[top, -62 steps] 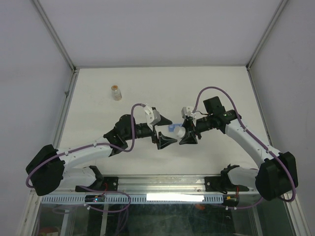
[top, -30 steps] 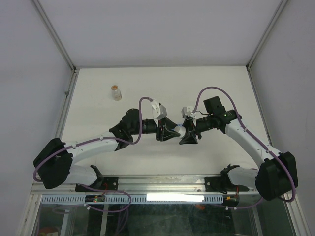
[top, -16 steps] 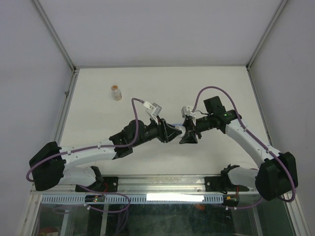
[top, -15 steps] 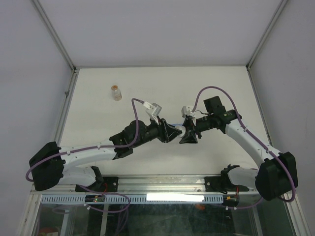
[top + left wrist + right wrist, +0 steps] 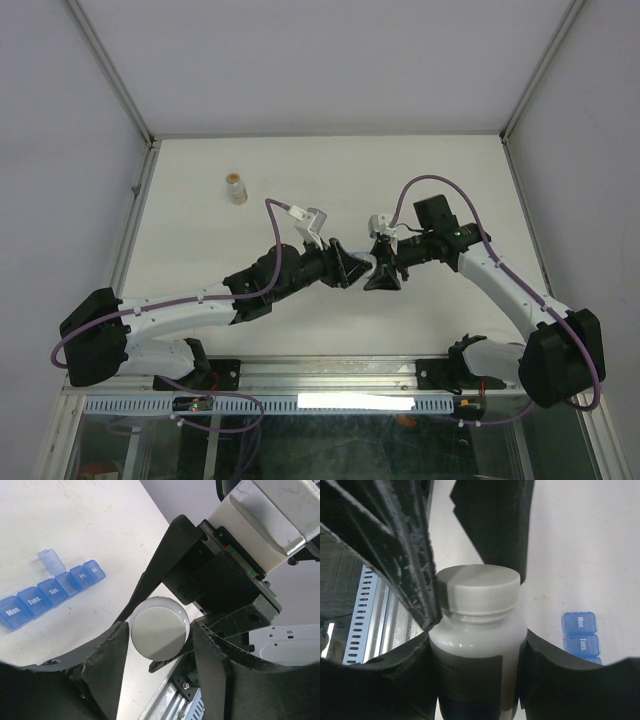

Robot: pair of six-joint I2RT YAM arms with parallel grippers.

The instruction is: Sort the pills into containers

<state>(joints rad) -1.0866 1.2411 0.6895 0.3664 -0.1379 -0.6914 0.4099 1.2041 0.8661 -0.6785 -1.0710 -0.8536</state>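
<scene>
My right gripper is shut on a white pill bottle with a ribbed white cap and holds it above the table. My left gripper is open, with one finger on each side of the cap; one finger touches the cap, the other stands slightly off it. The two grippers meet at mid-table in the top view, left and right. The blue pill organiser lies on the table below, with one lid flipped open. Part of it shows in the right wrist view. No loose pills show.
A small clear bottle with tan-orange contents stands at the far left of the white table. Metal frame posts and rails border the table, and the arm bases sit at its near edge.
My left gripper has moved right to the bottle in my right gripper, and its jaws now stand around the cap. The right arm has stayed still.
</scene>
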